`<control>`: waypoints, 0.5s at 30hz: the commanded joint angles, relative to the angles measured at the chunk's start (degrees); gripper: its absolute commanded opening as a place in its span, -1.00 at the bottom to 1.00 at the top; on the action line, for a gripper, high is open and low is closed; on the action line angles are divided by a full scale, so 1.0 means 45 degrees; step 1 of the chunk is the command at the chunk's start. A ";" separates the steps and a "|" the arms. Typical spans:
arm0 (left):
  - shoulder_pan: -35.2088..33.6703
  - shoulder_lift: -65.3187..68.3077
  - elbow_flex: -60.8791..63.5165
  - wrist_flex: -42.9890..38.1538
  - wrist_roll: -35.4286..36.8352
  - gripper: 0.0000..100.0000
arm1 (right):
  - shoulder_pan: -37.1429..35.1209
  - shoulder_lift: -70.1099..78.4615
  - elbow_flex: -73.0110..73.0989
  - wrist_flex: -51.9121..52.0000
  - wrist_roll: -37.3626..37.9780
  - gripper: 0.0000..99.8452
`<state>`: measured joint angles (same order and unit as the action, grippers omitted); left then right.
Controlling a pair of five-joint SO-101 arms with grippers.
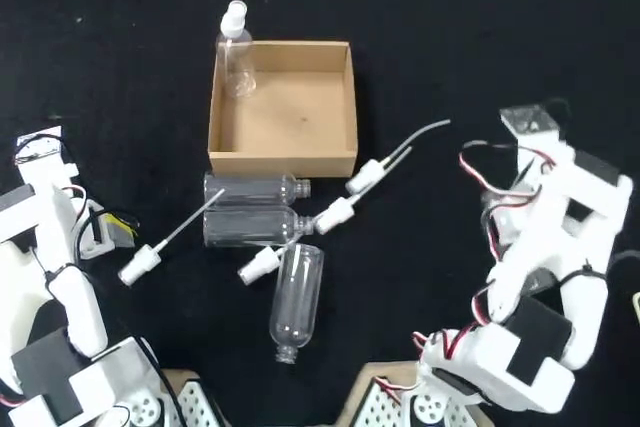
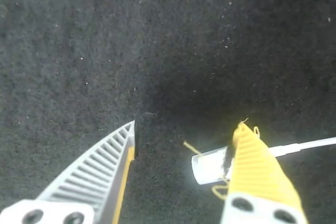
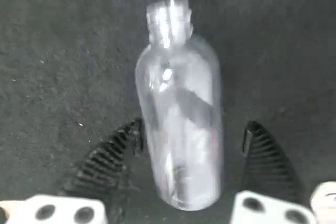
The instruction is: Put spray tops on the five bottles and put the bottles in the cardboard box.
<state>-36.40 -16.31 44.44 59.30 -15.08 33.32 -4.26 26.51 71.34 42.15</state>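
Presently, right gripper [image 3: 194, 125] fingers are open around an uncapped bottle [image 3: 178, 93], left gripper [image 2: 186, 125] fingers open beside a spray top [image 2: 210, 165]; off-centre closing could roll the bottle away.

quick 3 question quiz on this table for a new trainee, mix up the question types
1. True or false: a capped bottle stands inside the cardboard box.
2. How many loose spray tops lie on the table? A) two B) four C) six
3. Fill in: the right gripper, open, straddles an uncapped ____.
Key: 1 true; 2 B; 3 bottle.
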 commanded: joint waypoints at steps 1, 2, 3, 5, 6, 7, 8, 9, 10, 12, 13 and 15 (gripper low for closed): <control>0.0127 -0.0156 -0.0049 0.0020 0.0137 -0.45 | -0.0449 -0.0752 -0.1182 0.0410 -0.0078 -0.46; 0.0127 -0.0156 -0.0029 0.0020 0.0137 -0.45 | -0.0449 -0.0674 -0.1201 0.0371 -0.0059 -0.45; 0.0107 -0.0156 -0.0029 0.0020 0.0137 -0.45 | -0.0449 -0.0557 -0.1162 0.0293 0.0078 -0.45; 0.0127 -0.0156 0.0068 0.0000 0.0137 -0.45 | -0.0371 -0.0225 -0.1084 0.0098 0.0586 -0.45; 0.0147 -0.0156 0.0068 0.0000 0.0137 -0.45 | -0.0371 -0.0010 -0.1084 0.0098 0.0742 -0.45; 0.0147 -0.0156 0.0068 0.0000 0.0137 -0.45 | -0.0391 0.0186 -0.1065 0.0098 0.0821 -0.45; 0.0147 -0.0156 0.0068 0.0000 0.0137 -0.45 | -0.0449 0.0303 -0.1045 0.0117 0.0821 -0.45; 0.0166 -0.0156 0.0068 0.0000 0.0137 -0.45 | -0.0547 0.0400 -0.1026 0.0137 0.0821 -0.45; 0.0166 -0.0156 0.0068 0.0000 0.0137 -0.45 | -0.0703 0.0420 -0.1084 0.0215 0.0801 -0.45; 0.0186 -0.0156 0.0068 0.0000 0.0137 -0.45 | -0.0860 0.0264 -0.1084 0.0508 0.0821 -0.45; 0.0166 -0.0156 0.0068 0.0000 0.0137 -0.45 | -0.0938 0.0127 -0.1084 0.0742 0.0821 -0.45; 0.0147 -0.0156 0.0068 0.0000 0.0137 -0.45 | -0.1192 -0.0283 -0.0987 0.1055 0.0821 -0.45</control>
<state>-36.40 -16.31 45.14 59.30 -15.08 29.89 -1.89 24.57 73.89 45.14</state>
